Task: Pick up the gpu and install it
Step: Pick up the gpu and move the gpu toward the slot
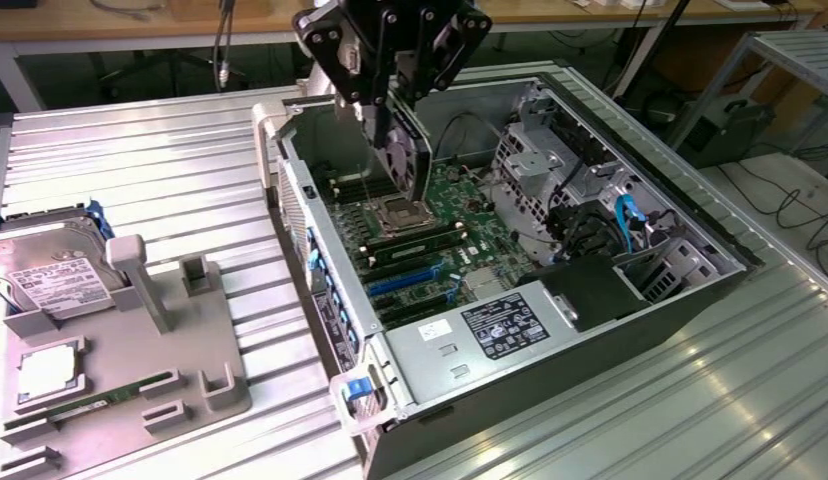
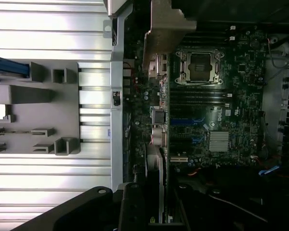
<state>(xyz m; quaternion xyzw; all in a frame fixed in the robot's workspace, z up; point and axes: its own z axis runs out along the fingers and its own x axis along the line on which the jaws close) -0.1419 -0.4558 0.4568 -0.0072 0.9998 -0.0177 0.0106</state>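
Observation:
The gpu [image 1: 403, 165] hangs edge-down from my gripper [image 1: 391, 112], which is shut on its upper edge. It hovers above the open computer case [image 1: 297, 215], still well over the motherboard [image 1: 448, 235] and near the CPU socket [image 1: 401, 212]. The blue expansion slots [image 1: 407, 282] lie farther toward the case's near end. In the wrist view the gpu [image 2: 160, 125] appears edge-on, with its silver bracket [image 2: 169, 29] at the far end. It runs alongside the motherboard [image 2: 231, 110], beside the blue slots [image 2: 188, 121]. My gripper [image 2: 151, 211] grips the near end of the card.
A grey parts fixture [image 1: 154, 330] stands on the ribbed metal table at the exterior view's left. It holds a hard drive [image 1: 54, 280], a CPU [image 1: 47, 370] and a RAM stick [image 1: 94, 402]. Inside the case sit a power supply [image 1: 501, 325] and a drive cage [image 1: 548, 160].

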